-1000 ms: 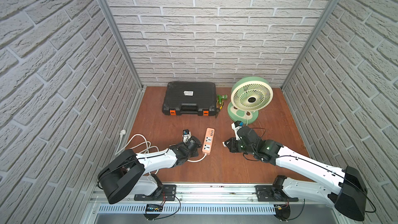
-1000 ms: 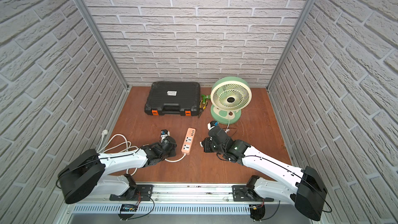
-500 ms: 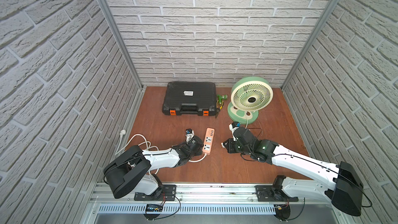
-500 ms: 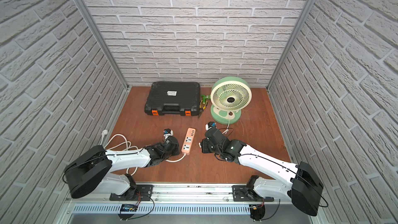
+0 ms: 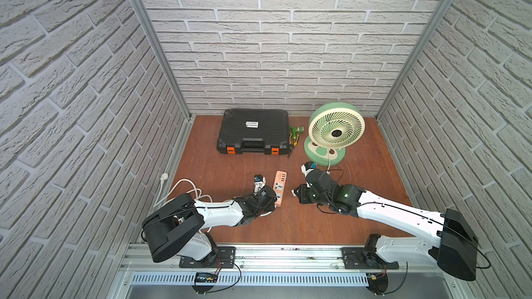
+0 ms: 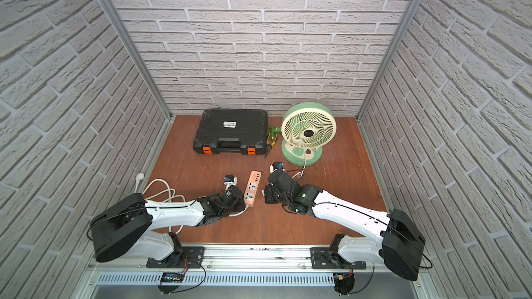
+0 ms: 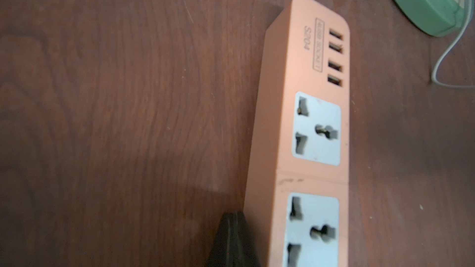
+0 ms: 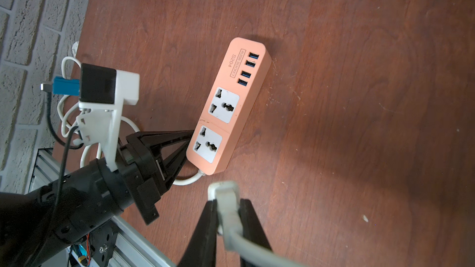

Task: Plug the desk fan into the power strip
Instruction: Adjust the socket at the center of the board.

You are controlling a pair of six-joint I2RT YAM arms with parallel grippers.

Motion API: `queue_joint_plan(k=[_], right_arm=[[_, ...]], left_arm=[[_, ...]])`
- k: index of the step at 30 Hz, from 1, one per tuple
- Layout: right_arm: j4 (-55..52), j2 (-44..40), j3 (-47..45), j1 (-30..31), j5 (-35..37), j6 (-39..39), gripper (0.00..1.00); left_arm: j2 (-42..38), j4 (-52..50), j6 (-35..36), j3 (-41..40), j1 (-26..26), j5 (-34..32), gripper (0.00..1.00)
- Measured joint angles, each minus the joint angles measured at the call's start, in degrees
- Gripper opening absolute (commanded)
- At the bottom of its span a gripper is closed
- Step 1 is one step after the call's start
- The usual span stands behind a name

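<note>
While apart from the power strip (image 8: 228, 106), plug (image 8: 224, 192) in right claw (image 8: 228, 202).

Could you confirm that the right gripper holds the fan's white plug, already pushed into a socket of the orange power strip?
Not quite: the plug is not in a socket. The right wrist view shows the right gripper holding it apart from the power strip, both of whose sockets are empty. The rest is right.

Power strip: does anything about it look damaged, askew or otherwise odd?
Nothing serious. The power strip lies flat, both sockets empty, with faint dark scuffs along the seam between them. The shut left gripper rests at its side.
</note>
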Motion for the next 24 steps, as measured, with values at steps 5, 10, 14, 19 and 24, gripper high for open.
queue_joint_plan(k=[5, 10, 14, 19, 24], right_arm=[[0.26, 0.44, 0.00, 0.24, 0.35, 0.17, 0.03], [0.52, 1.97, 0.07, 0.42, 0.52, 0.92, 0.03], [1.18, 3.58, 0.35, 1.25, 1.49, 1.57, 0.03], [1.14, 6.14, 1.84, 2.62, 3.34, 2.47, 0.03], [1.05, 7.65, 2.64, 3.19, 5.62, 3.50, 0.02]], left_arm=[[0.63, 1.44, 0.66, 0.00, -0.42, 0.48, 0.00], [0.61, 1.38, 0.66, 0.00, -1.81, 0.42, 0.00], [0.61, 1.46, 0.63, 0.00, -2.73, 0.44, 0.00], [0.66, 2.16, 0.22, -0.13, -2.99, 0.72, 0.00], [0.66, 3.08, -0.04, -0.52, -3.02, 0.90, 0.00]])
